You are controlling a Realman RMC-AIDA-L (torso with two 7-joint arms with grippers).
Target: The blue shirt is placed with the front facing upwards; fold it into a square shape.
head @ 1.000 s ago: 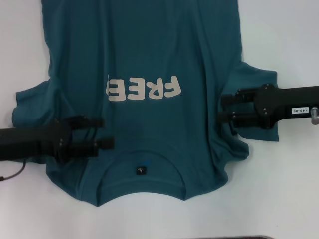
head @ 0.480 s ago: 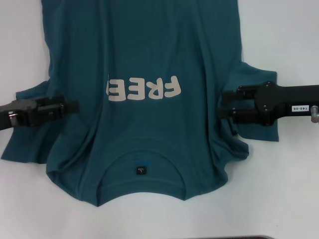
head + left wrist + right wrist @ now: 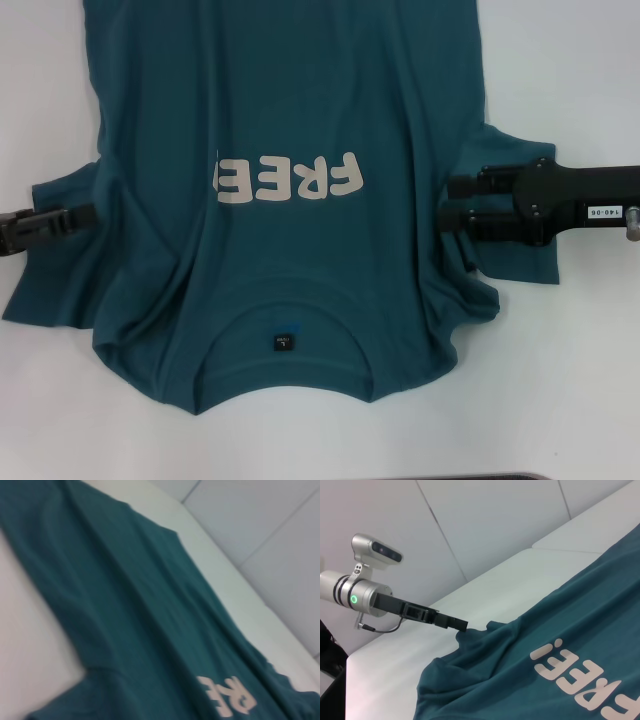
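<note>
Right pincer (image 3: 443, 200): two black fingers lie level w/ a narrow gap between them, tips at the inner edge of the shirt's right sleeve, over the cloth. Can't tell if any fabric is pinched or if the tips touch it. Left pincer (image 3: 88, 214): tip sits over the left sleeve near the shirt's edge; head view shows it as one dark bar, so can't tell how far apart the fingers are or if they grip anything. In the right wrist view the left pincer (image 3: 461, 625) ends right at a raised peak of sleeve cloth.

Large dark teal-blue short-sleeved cotton T-shirt (image 3: 290, 120) lies front up on the white counter (image 3: 580, 380), collar toward the robot, hem running off the far edge of the head view. Cream "FREE" letters (image 3: 288, 178) on the chest, small black neck label (image 3: 282, 343) inside the collar. Cloth is rumpled at both sleeves.

Vs 0.5 s ago: left arm has pulled back outward, its tip now nearer the sleeve's outer part. Right pincer's fingers are no further apart. Shirt body unchanged.
</note>
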